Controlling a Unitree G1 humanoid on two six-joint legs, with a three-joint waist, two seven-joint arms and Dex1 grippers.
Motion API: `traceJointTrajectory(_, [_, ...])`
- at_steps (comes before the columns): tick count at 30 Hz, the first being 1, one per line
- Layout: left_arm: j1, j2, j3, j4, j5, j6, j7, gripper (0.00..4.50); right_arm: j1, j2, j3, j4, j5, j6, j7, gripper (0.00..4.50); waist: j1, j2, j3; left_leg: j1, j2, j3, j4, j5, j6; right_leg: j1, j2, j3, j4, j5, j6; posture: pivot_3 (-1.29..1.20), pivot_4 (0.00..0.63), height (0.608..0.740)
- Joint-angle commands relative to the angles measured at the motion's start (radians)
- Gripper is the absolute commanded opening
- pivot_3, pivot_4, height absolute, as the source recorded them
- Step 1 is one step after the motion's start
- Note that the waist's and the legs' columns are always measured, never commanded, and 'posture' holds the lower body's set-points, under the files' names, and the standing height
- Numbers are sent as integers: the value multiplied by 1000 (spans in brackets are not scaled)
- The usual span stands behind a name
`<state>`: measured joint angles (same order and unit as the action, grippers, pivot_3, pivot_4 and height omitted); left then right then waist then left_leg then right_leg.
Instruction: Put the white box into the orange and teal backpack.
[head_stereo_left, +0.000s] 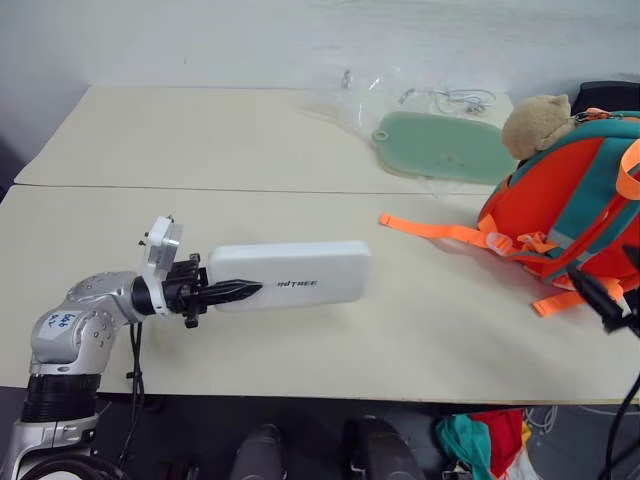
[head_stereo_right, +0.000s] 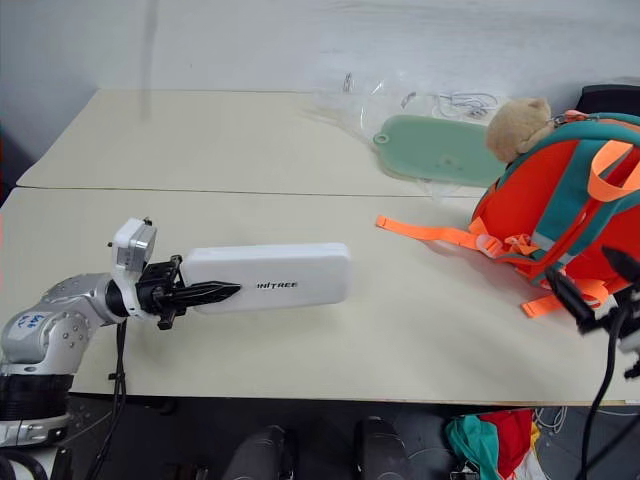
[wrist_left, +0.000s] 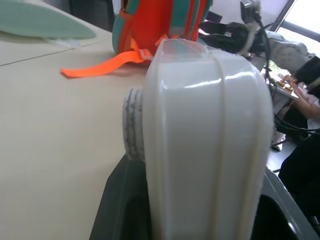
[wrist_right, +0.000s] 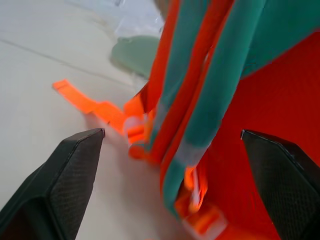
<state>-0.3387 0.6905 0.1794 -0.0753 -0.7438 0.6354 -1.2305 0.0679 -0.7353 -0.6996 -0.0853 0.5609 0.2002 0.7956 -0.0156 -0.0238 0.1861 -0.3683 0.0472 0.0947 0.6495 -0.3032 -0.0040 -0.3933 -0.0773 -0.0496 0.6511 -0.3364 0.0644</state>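
The white box (head_stereo_left: 300, 272) is a long flat case with dark lettering. It lies level just above the table (head_stereo_left: 200, 230), pointing right. My left gripper (head_stereo_left: 245, 289) is shut on its left end, one black finger across its face. In the left wrist view the box (wrist_left: 205, 140) looms end-on. The orange and teal backpack (head_stereo_left: 565, 205) stands at the table's right end, a tan plush bear (head_stereo_left: 535, 122) on top. My right gripper (wrist_right: 172, 134) is open beside the backpack's front, fingers (wrist_right: 65, 175) wide apart and holding nothing.
A pale green flat pad (head_stereo_left: 445, 146) lies at the back right on clear plastic wrap (head_stereo_left: 350, 95), with a white cable (head_stereo_left: 460, 99) nearby. An orange strap (head_stereo_left: 430, 228) trails left from the backpack across the table. The table's front edge (head_stereo_left: 330, 398) runs close below the box.
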Motion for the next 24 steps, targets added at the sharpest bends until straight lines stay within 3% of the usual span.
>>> traceJointTrajectory(1, [-8, -14, 13, -64, -45, 18, 26, 1289, -110, -26, 72, 90, -14, -31, 36, 4472, -1, 0, 0, 0, 0, 0, 0, 1, -1, 0, 0, 0, 0, 0, 0, 0, 150, 740])
traceJointTrajectory(8, [18, -23, 49, -92, -75, 48, 81, 1289, -349, -25, 202, 221, -18, -46, 94, 4472, -13, 1, 1, -1, 0, 0, 0, 4, -5, -1, 1, 0, 0, 0, 0, 0, 150, 740])
traceJointTrajectory(9, [22, -27, 63, -94, -90, 55, 96, 1289, -380, -22, 216, 248, -27, -65, 104, 4299, -14, 1, 1, -1, 1, 0, 0, 4, -5, -1, 1, 0, 0, 0, 0, 0, 150, 740])
traceJointTrajectory(11, [10, -56, 126, -84, -165, 96, 167, 1289, -442, -6, 252, 312, -50, -102, 120, 3876, -15, 1, 1, -1, 1, 0, 0, 4, -5, -1, 1, 0, 0, 0, 0, 0, 150, 740])
traceJointTrajectory(14, [-2, -84, 195, -62, -227, 131, 250, 1289, -497, 28, 289, 373, -64, -153, 145, 2818, -14, 1, 1, -1, 1, 0, 1, 4, -5, -1, 1, -1, 1, 0, 0, 0, 150, 740])
traceJointTrajectory(22, [-50, -102, 341, 77, -277, 140, 435, 1289, -653, 134, 427, 193, 55, -8, 204, 39, -22, 2, 1, -1, 1, 0, 1, 4, -6, -2, 1, 0, 2, 0, 0, 0, 150, 740])
traceJointTrajectory(24, [-65, -105, 366, 117, -263, 115, 469, 1289, -696, 170, 469, 146, 78, 32, 205, 15, -22, 2, 1, -2, 2, 0, 1, 5, -7, -3, 1, -1, 3, 0, 0, 0, 150, 740])
